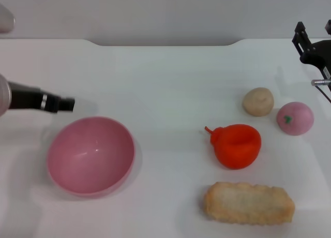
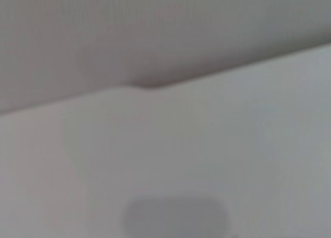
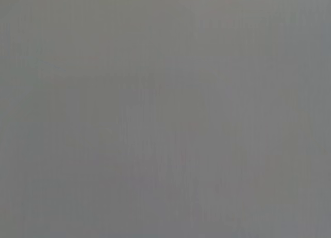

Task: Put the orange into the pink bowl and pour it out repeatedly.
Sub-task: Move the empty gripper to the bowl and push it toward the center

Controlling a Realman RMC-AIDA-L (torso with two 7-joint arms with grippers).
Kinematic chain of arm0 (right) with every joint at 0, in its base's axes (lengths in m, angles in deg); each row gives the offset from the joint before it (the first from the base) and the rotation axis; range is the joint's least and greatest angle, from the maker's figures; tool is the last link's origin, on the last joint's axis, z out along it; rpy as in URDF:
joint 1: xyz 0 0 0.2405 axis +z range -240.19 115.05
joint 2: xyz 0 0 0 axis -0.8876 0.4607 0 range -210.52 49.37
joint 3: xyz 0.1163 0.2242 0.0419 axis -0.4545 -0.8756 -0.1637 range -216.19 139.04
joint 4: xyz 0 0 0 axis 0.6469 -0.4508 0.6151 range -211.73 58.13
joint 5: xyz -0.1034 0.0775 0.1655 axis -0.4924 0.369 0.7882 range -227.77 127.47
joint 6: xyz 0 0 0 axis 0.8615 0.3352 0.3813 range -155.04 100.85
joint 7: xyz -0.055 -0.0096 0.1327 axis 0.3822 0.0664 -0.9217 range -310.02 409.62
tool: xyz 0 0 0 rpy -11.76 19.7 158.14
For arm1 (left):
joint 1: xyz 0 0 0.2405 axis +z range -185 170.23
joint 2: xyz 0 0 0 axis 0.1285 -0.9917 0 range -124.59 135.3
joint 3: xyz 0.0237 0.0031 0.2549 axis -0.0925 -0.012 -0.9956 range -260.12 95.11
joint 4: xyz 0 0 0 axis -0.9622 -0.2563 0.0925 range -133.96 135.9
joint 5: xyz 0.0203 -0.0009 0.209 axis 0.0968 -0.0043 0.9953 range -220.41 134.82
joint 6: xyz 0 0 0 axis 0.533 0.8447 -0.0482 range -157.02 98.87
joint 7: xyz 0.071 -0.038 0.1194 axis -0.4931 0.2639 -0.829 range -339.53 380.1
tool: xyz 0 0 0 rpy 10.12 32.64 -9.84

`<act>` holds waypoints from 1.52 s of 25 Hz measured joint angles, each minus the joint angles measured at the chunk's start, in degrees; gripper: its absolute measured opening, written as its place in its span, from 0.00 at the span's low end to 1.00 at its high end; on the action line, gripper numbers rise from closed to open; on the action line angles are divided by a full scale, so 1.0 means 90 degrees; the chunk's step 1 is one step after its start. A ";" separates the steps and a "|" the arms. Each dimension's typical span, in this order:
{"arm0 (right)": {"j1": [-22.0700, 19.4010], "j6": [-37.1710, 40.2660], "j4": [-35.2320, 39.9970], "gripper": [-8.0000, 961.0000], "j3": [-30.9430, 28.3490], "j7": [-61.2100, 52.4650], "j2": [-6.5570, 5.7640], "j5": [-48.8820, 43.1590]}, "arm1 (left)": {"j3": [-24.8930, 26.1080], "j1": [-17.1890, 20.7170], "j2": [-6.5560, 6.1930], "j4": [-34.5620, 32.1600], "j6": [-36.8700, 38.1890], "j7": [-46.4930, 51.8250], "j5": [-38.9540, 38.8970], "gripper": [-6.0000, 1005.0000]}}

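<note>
Pink bowl (image 1: 91,155) upright on white table (image 1: 165,83), robot's left side, near front edge. Empty inside, nothing touching rim.

Orange (image 1: 236,145) on table right of centre, well apart from bowl. Top dented in, pointed stem sticking out toward bowl side. Not in bowl.

Around orange: beige lumpy ball (image 1: 258,101) just behind it, pink ball with green mark (image 1: 295,118) behind and further right, breaded rectangular toy food (image 1: 249,203) just in front. None touching orange, as far as head view shows.

Left gripper (image 1: 66,104) raised over table, just behind bowl's far-left rim, dark barrel pointing toward table centre. Beside bowl, apart from rim, not in it. Fingers not resolvable, so open/closed state: cannot tell. Well apart from orange, whole bowl and open table between.

Right gripper (image 1: 313,46) at far right edge, back of table, raised. Only black bracket parts in frame; fingers part open. Behind and right of both balls; orange sits nearer front and further left, clear of it. Nothing held that is visible.

Left wrist view: blurred table surface and back edge with its notch, no task items. Right wrist view: uniform grey, nothing identifiable.
</note>
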 joint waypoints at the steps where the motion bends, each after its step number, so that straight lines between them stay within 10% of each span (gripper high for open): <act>1: -0.0001 0.0000 0.0000 0.71 0.0000 0.0000 0.0002 0.0000 | -0.0024 0.0000 0.0005 0.0011 -0.0113 0.0025 0.0038 0.78; 38: -0.0036 -0.0008 0.0106 0.71 -0.0029 0.0001 0.0009 0.0000 | -0.0785 -0.0749 0.0027 0.1534 -0.0296 0.0676 0.0573 0.72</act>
